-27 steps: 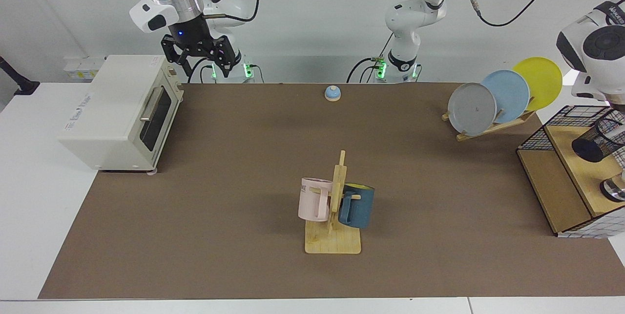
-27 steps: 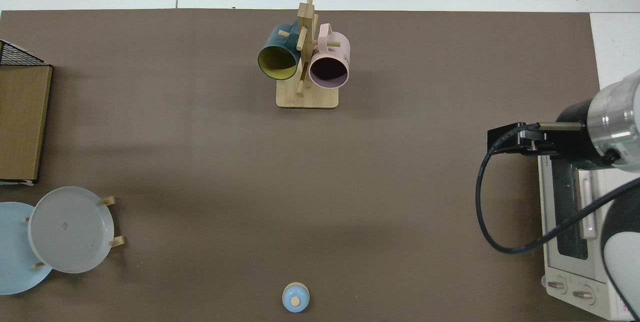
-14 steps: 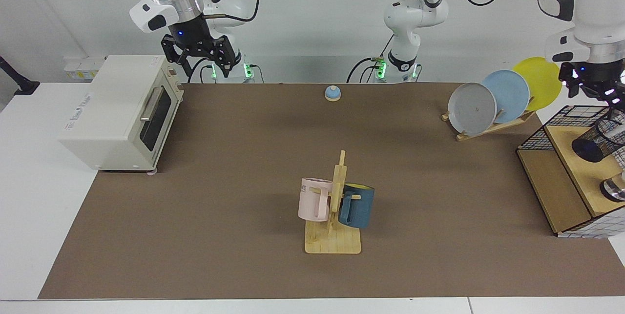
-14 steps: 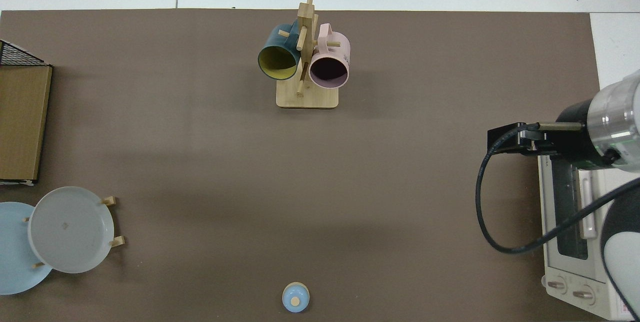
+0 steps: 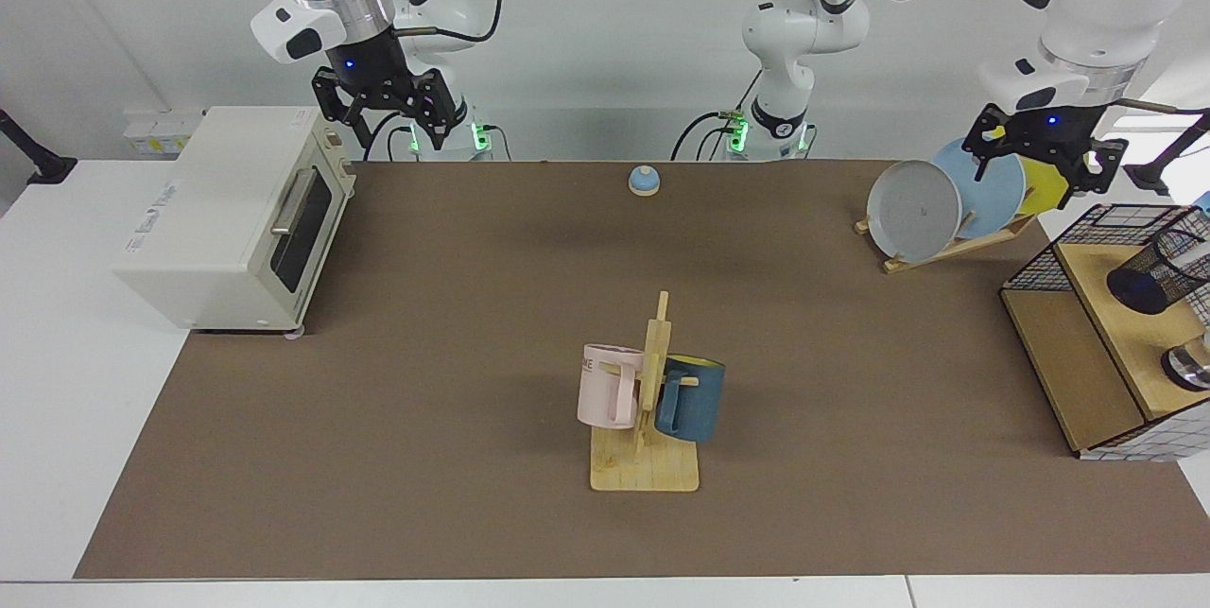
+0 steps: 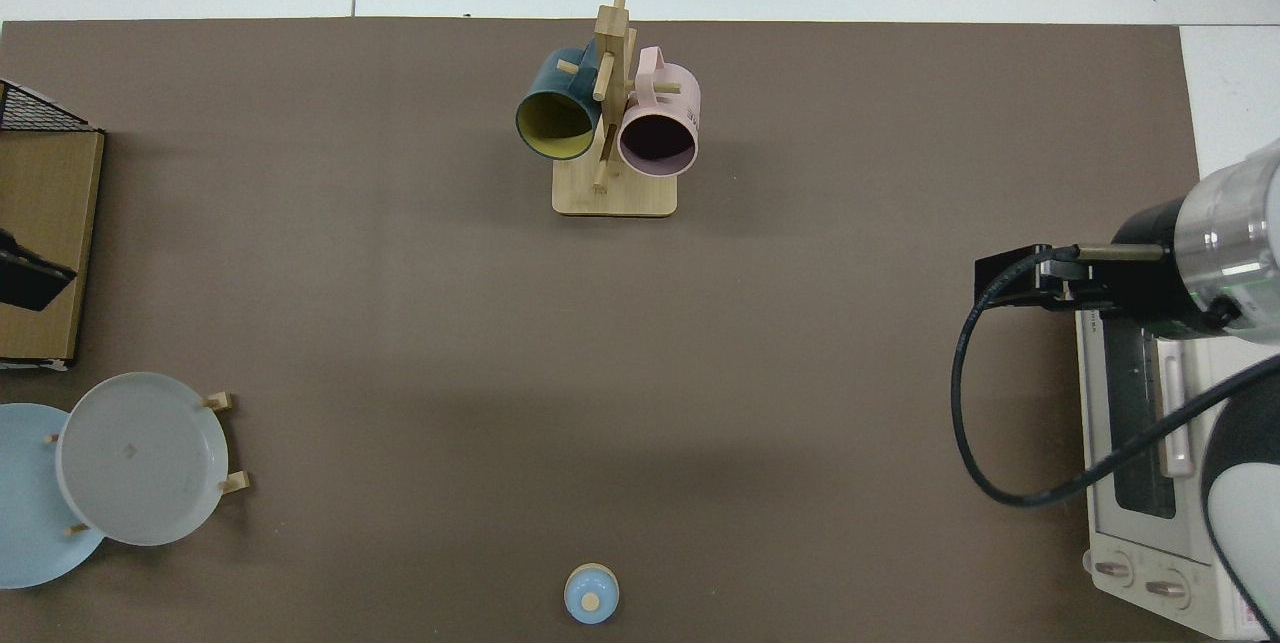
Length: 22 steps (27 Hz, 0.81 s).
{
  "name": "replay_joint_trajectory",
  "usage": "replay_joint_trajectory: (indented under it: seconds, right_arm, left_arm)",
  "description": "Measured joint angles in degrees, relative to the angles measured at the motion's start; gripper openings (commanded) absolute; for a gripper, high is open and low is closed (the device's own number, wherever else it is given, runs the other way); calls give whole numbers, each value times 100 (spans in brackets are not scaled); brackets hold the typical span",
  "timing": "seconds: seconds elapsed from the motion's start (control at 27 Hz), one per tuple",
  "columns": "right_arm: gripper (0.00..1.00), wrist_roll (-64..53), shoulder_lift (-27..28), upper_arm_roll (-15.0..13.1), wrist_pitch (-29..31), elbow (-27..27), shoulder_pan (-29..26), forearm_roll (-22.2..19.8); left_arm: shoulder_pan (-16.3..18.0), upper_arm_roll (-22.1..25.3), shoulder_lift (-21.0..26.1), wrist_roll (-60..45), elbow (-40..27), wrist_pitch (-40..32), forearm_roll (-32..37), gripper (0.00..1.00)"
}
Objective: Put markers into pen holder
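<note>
Across the facing view first: the pen holder [image 5: 1155, 275] stands on the top wooden shelf of the black wire frame [image 5: 1087, 253] at the brown mat's [image 5: 454, 324] far-right edge, its mouth tipped toward the camera. A white barrel [image 5: 1193, 258] leans out of it, probably the marker, though its blue cap cannot be made out; if so, the putting-in looks done. The left gripper [image 5: 1040, 168] hangs with fingers spread wide and empty, above the plate rack [image 5: 945, 244] beside the frame, likely drawing clear of the shelf. The right gripper [image 5: 383, 112] waits, fingers parted and holding nothing, over the toaster oven's [image 5: 222, 211] back corner, out of the other arm's way. Two mugs [image 5: 610, 386] hang by their handles on a wooden tree near the mat's front edge. The pink one shows the letters "ME"; the oven's side carries a logo too small to read, and the arm's lettering is equally illegible.

From the top view, neither holder nor marker shows. A dark corner of the left gripper [image 6: 30, 275] pokes in over the wooden shelf [image 6: 45, 183] at the mat's edge. The right gripper [image 6: 1020, 275] sits by the oven [image 6: 1150, 483], and a small blue bell [image 6: 591, 593] rests at the mat's opposite long edge from the mugs.
</note>
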Motion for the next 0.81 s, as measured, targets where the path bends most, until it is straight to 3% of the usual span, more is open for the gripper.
replay_joint_trajectory:
  seconds: [0.3,0.81]
  right_arm:
    - [100,0,0,0,0,0,0,0]
    - [100,0,0,0,0,-1,0,0]
  left_arm:
    - [-1,-90,-270,-1319,-312,-148,-463,100]
    - [-1,-31,-571,-1981,-765,-144,-782,100]
